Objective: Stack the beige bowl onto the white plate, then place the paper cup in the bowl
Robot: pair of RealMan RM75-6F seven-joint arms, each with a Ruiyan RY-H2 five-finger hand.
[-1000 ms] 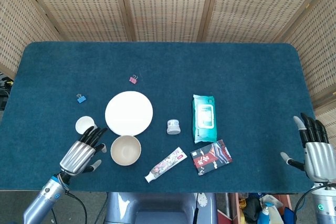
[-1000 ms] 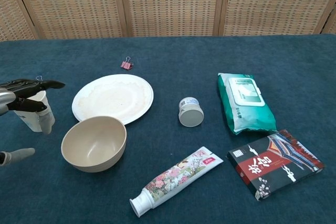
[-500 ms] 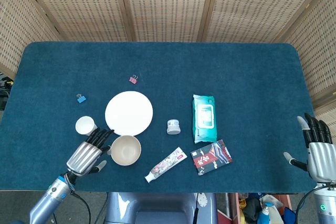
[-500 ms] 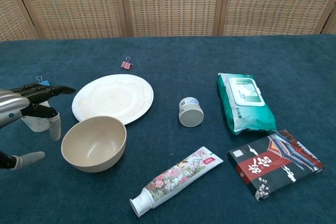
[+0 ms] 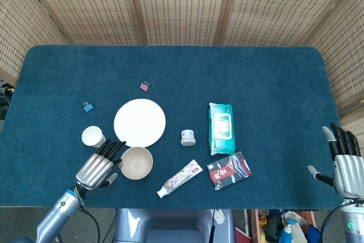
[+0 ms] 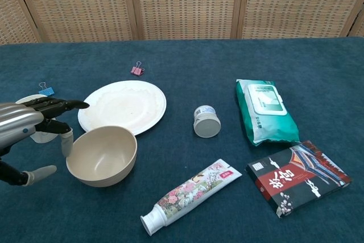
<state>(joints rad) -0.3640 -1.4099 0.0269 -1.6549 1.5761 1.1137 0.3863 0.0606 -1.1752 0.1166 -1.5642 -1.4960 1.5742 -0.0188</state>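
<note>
The beige bowl (image 5: 136,163) (image 6: 102,155) stands upright on the blue cloth just in front of the white plate (image 5: 139,122) (image 6: 122,106). The paper cup (image 5: 92,136) (image 6: 35,135) stands left of the plate, partly hidden by my left hand in the chest view. My left hand (image 5: 97,166) (image 6: 25,126) hovers open right beside the bowl's left rim, fingers stretched toward it and thumb below, holding nothing. My right hand (image 5: 344,164) hovers open at the table's front right corner, far from everything.
A small white jar (image 6: 206,122), a green wipes pack (image 6: 266,111), a dark red packet (image 6: 297,177) and a toothpaste tube (image 6: 189,196) lie right of the bowl. A pink clip (image 6: 136,70) and a blue clip (image 6: 46,90) lie behind the plate and cup.
My left hand has moved right, from in front of the cup to the bowl's left rim. The right hand has barely moved. No object has shifted.
</note>
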